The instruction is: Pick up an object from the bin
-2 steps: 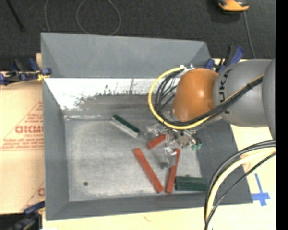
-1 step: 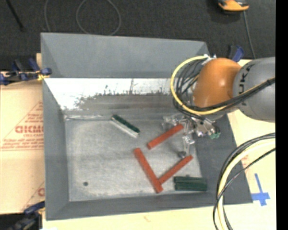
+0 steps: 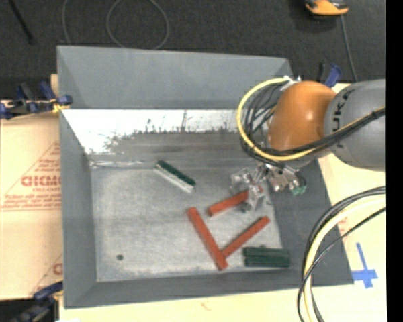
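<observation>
My gripper (image 3: pixel 253 198) hangs low over the right part of the bin floor, its metal fingers right at the right end of a short red stick (image 3: pixel 226 205) that lies slanted there. Whether the fingers close on the stick is hidden by the gripper body. Just below lie a long red stick (image 3: pixel 206 237) and a second red stick (image 3: pixel 247 235), meeting in a V shape. A dark green block (image 3: pixel 266 257) rests at the front right corner of the floor.
A white and green bar (image 3: pixel 174 176) lies apart near the back middle of the floor. A small dark speck (image 3: pixel 119 257) sits at the front left. The arm with its orange cover and cables comes in over the right wall.
</observation>
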`<control>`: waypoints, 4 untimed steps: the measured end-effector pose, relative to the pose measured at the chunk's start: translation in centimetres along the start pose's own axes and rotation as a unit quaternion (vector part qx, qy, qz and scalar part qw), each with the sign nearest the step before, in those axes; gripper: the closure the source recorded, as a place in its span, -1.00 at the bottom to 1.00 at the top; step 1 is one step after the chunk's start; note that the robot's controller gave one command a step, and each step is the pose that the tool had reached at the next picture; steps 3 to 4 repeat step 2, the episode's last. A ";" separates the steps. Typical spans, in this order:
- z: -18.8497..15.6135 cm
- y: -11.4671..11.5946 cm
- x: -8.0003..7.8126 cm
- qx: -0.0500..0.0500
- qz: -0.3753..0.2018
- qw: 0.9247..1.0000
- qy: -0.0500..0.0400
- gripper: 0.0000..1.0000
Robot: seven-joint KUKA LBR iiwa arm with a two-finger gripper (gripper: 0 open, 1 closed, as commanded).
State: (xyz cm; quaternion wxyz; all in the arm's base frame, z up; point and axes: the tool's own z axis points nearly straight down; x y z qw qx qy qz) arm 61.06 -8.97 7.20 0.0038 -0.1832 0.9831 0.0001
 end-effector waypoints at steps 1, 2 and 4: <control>-15.8 -0.8 1.8 0.004 0.004 1.000 -0.002 1.00; -15.5 -2.0 5.7 -0.001 -0.246 0.969 0.003 1.00; -15.5 -2.0 5.7 -0.001 -0.246 0.969 0.003 1.00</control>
